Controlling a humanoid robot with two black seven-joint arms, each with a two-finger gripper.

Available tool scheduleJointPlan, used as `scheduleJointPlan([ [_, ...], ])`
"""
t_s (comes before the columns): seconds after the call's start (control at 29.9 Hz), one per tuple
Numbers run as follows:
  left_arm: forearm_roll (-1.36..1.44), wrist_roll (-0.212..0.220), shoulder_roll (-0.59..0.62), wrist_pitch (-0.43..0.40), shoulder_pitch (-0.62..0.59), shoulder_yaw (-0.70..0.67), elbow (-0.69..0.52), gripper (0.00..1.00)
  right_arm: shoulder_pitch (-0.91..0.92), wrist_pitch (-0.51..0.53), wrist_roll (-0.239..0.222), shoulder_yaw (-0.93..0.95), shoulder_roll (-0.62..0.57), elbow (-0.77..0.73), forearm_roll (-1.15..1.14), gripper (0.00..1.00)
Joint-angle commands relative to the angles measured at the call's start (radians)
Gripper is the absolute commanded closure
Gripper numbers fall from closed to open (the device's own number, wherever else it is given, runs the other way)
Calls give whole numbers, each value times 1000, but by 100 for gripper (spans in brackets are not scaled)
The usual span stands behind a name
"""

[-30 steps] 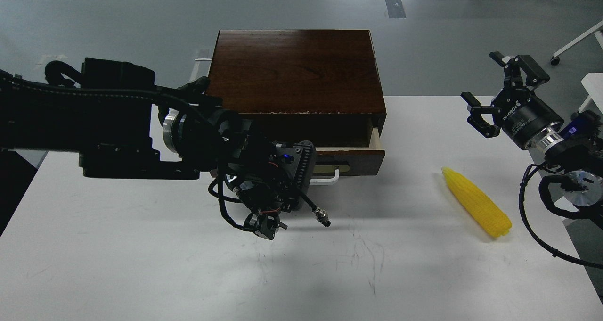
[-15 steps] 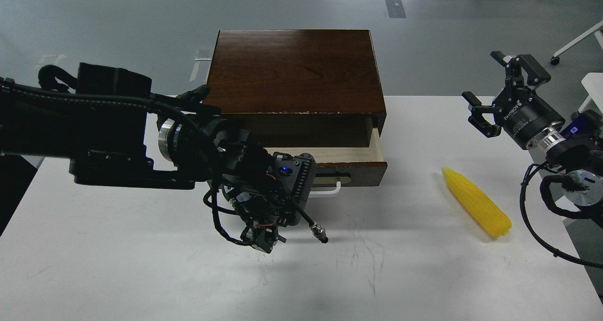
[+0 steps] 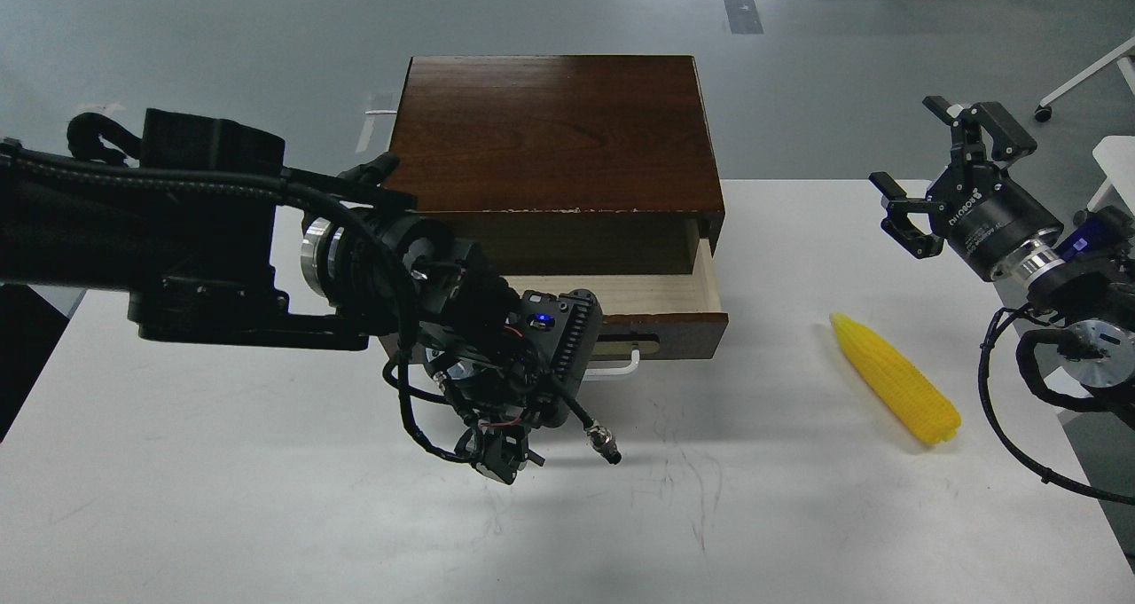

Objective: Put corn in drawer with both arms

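One corn (image 3: 896, 379) is seen lying untouched on the white table (image 3: 266, 515), right of the drawer (image 3: 661, 320) and well apart from it. Since a second ago the drawer has been drawn further out, baring pale, empty wood. Whether the left gripper (image 3: 596, 364) grips the handle cannot be told. The right gripper (image 3: 942, 171) is held spread, empty, above the corn.

Glossy dark wood box (image 3: 554, 129), pale raw-wood drawer (image 3: 638, 295) inside, ribbed yellow plastic corn (image 3: 896, 379), scuffed matt white table (image 3: 266, 498).

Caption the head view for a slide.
Left end effector at the partly open drawer; corn lies on the table.
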Motion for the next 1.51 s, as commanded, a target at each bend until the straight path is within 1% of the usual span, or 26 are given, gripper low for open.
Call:
scheduleJointPlan([
  [0.0,1,4,16,-3,-11,-4,0,2,1,0,0,0,0,0,1,0],
  [0.3,4,4,30,-3,-22,-7,-3,2,1,0,0,0,0,2,0,0],
  [0.47,0,4,33,-3,-56,-18,-21,2,1,0,0,0,-1,2,0,0],
  [0.64,-14,4,68,-3,-76,-84,-96,2,0,0,0,0,-1,2,0,0],
  [0.7,-70,4,96,-3,-88,-119,-124,2,1,0,0,0,-1,2,0,0],
  [0.84,-138,4,133,-3,-126,-153,-127,2,0,0,0,0,-1,2,0,0],
  [0.97,-271,4,183,-3,-136,-228,-119,2,0,0,0,0,-1,2,0,0],
  [1.04,-357,4,208,-3,-134,-262,-104,2,0,0,0,0,-1,2,0,0],
  [1.14,-479,4,245,-3,-125,-300,-40,2,0,0,0,0,-1,2,0,0],
  [1.24,-636,4,274,-3,-81,-332,23,2,0,0,0,0,-1,2,1,0],
  [1.3,-805,4,301,-3,-18,-371,89,2,0,0,0,0,-1,2,0,0],
  [1.44,-955,4,358,-3,31,-391,120,2,0,0,0,0,-1,2,0,0],
  [1.47,-1035,4,383,-3,59,-400,137,2,0,0,0,0,-1,2,0,0],
])
